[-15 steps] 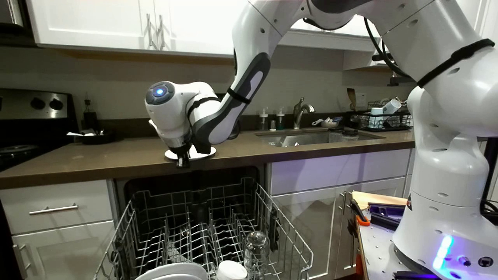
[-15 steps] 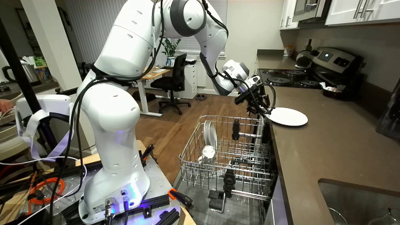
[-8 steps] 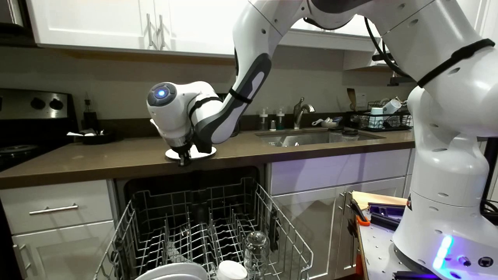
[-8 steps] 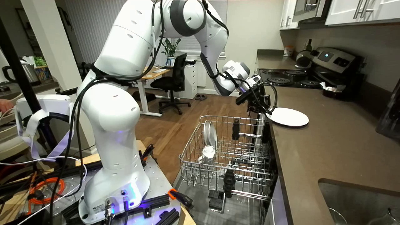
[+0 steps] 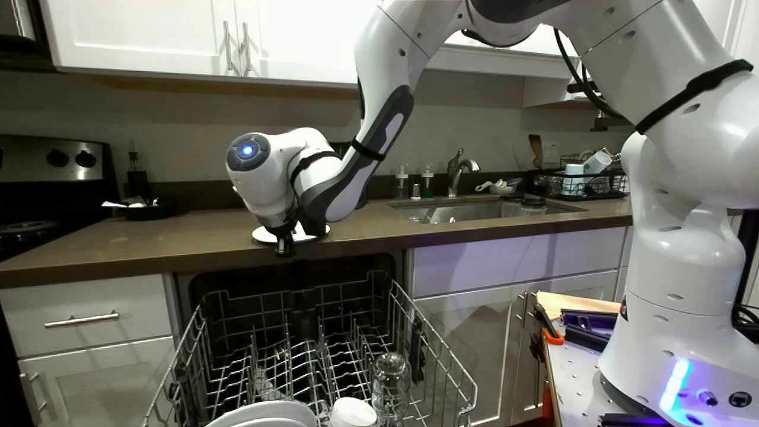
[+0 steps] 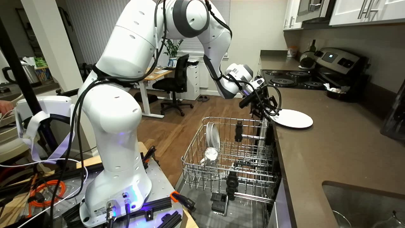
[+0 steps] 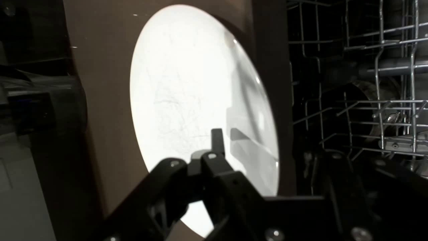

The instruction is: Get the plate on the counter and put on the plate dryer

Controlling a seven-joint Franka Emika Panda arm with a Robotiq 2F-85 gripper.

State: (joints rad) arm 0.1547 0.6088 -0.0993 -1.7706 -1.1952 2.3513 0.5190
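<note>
Gripper (image 7: pixel 272 144) slightly nearer sink (image 6: pixel 360 199) vs earlier, jaws apart, wht dinner plate (image 7: pixel 187 83) on brn ctr (image 6: pixel 335 145), DW rack (image 5: pixel 302 356) below

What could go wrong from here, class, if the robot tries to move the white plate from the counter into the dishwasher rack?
The plate lies near the front edge of the counter, so a nudge might send it over.
The hand stands open at its rim, so a poor grip could make it slip.
A clear glass and white dishes sit in the rack, and a lowered plate might knock them.
</note>
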